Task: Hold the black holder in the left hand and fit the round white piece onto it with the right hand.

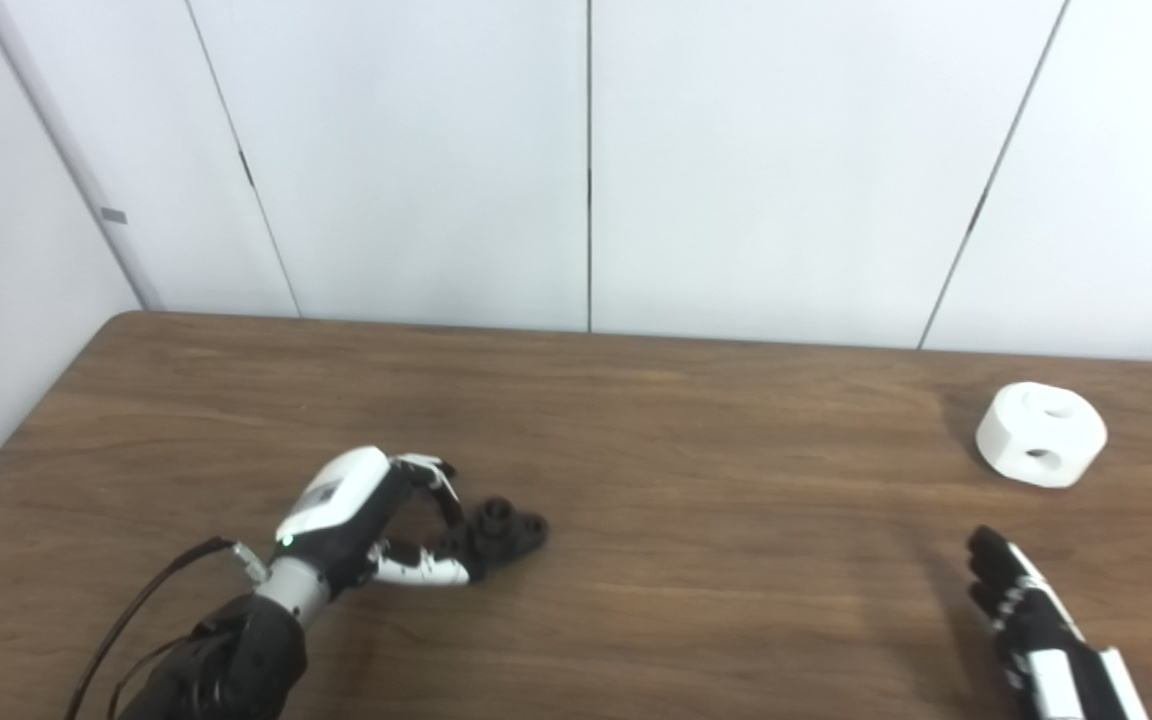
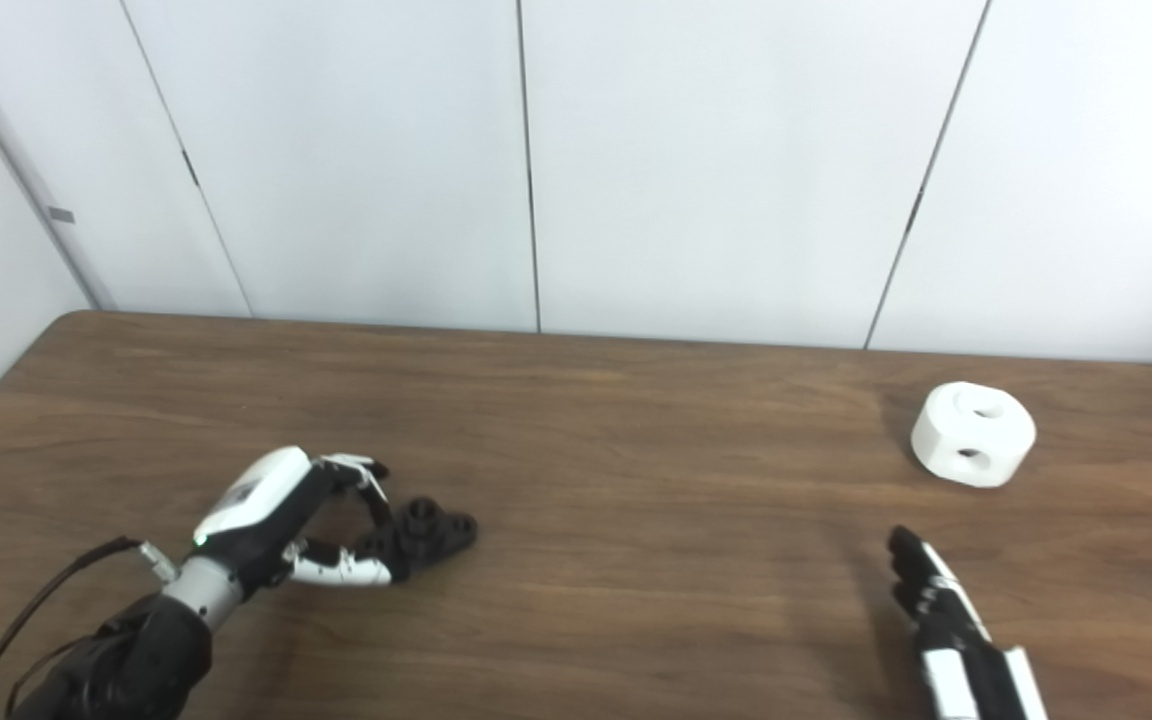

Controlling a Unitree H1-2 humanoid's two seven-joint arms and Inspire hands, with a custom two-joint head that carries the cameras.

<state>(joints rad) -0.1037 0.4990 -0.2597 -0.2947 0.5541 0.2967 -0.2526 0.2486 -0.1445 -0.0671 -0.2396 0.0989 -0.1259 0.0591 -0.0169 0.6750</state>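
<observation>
The black holder [image 1: 513, 527] lies on the wooden table [image 1: 696, 440] at the front left; it also shows in the right eye view [image 2: 439, 528]. My left hand [image 1: 368, 520] is closed around the holder's left end, fingers above and thumb below, with the holder resting on the table. The round white piece [image 1: 1041, 435], with a hole on top and one in its side, sits at the right rear of the table. My right hand [image 1: 1026, 615] is open and empty, fingers stretched out, in front of the white piece and well apart from it.
White wall panels [image 1: 586, 160] stand directly behind the table's back edge. The table's left edge runs diagonally beside my left arm. A black cable [image 1: 136, 610] trails from the left wrist.
</observation>
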